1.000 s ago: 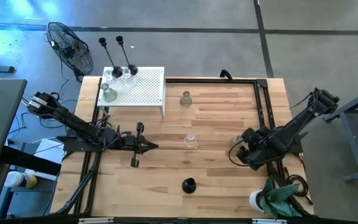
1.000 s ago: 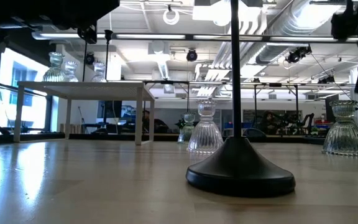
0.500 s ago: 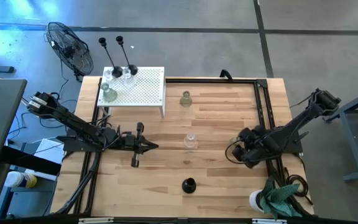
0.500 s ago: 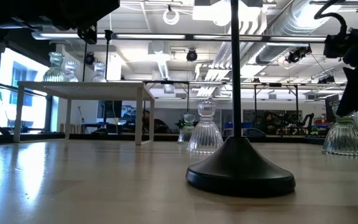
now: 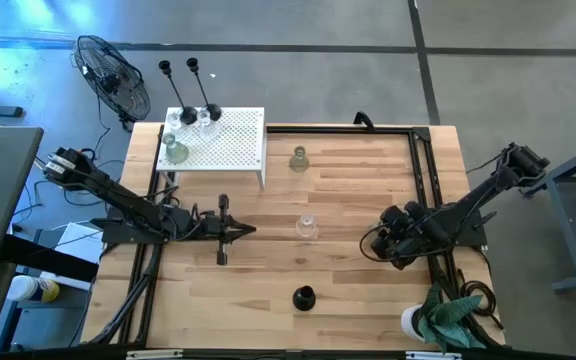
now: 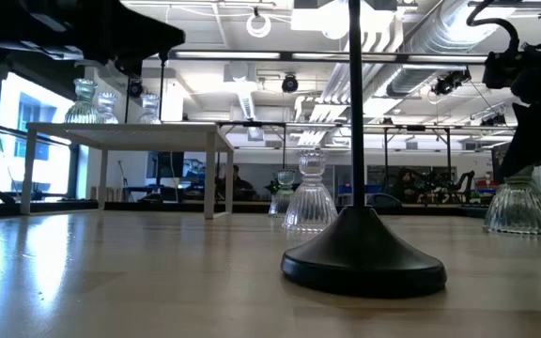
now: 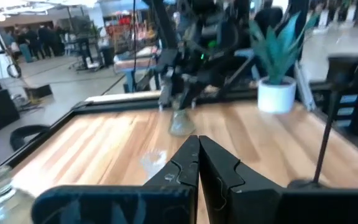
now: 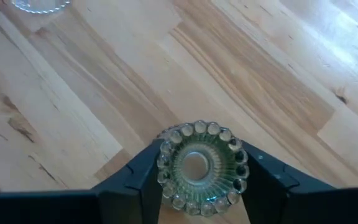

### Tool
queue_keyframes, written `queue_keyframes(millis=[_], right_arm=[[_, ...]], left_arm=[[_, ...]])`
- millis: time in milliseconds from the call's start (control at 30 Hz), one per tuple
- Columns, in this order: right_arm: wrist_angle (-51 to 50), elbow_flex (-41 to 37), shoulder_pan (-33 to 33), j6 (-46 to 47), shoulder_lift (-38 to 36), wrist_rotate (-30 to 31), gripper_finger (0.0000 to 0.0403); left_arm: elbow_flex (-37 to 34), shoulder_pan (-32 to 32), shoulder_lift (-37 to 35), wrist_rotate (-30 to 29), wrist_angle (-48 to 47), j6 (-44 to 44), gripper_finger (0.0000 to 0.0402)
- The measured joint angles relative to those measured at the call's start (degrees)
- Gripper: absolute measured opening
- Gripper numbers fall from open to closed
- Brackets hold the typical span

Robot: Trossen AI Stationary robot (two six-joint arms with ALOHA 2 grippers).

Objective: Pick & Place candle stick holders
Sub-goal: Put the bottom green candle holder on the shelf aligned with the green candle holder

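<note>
Right gripper (image 8: 197, 186) sits low over the right half of the wooden bench (image 5: 348, 190), and its two dark fingers (image 8: 132, 177) stand one on each side of a glass holder (image 8: 199, 163). From the right wrist view the fingers look right beside the beaded rim, but I cannot tell if they press on it. From table height this same glass holder (image 6: 519, 202) stands on the wood, with the dark arm above it.

Left gripper (image 5: 243, 233) is held high near the left side of the bench, with its fingers (image 7: 219, 171) pressed together and nothing between them.

One more glass holder (image 5: 307, 226) stands near the middle of the bench. Another glass one (image 5: 299, 158) stands nearer the far edge. A black holder (image 5: 303, 297) stands alone near the near edge, and from table height its dome base (image 6: 364, 253) looks big and close.

A white rack (image 5: 233, 140) sits at the far left corner. Two black holders (image 5: 200, 112) and some glass ones (image 5: 175, 150) stand on it. A white cup with a green plant (image 5: 438, 318) stands at the near right corner. A black fan (image 5: 113, 75) stands on the floor past the far left corner.
</note>
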Motion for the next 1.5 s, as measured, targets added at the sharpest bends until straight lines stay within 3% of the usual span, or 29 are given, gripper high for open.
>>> queue_keyframes(millis=[167,367,600,700,867,1000,1167,1300,1500], right_arm=[[-0.35,2.88,0.27,-2.74,0.0,-0.76,0.0156],[1.03,14.49,-0.32,-15.37,0.65,-1.42,0.0167],[14.78,30.36,-7.09,-45.37,11.67,-2.88,0.0157],[19.98,36.95,-11.76,-57.38,18.63,-6.86,0.0162],[27.18,46.55,-20.3,-71.27,30.53,-19.86,0.0168],[26.78,53.87,-25.73,-78.0,40.52,-27.99,0.0158],[27.06,61.84,-29.86,-82.61,50.53,-33.58,0.0167],[26.43,65.78,-31.72,-84.23,55.91,-35.64,0.017],[26.91,66.66,-32.82,-85.65,58.26,-35.96,0.0164]], left_arm=[[-0.32,0.0,-5.09,-1.97,-7.08,0.3,0.0002],[-4.16,0.0,-15.06,-4.0,-11.2,0.03,0.0002],[-11.74,0.04,-23.24,-8.89,-10.61,-3.85,0.0002],[-12.64,0.0,-25.58,-8.92,-10.73,-4.06,0.0002],[-12.68,0.0,-27.07,-10.92,-11.95,-2.73,0.0002],[-12.68,0.04,-27.07,-17.09,-13.65,-2.66,0.0002],[-12.68,0.02,-27.07,-18.96,-15.0,-2.99,0.0002],[-12.7,0.0,-27.07,-18.99,-15.29,-3.17,0.0002],[-12.68,0.0,-27.05,-19.04,-15.61,-3.18,0.0002]])
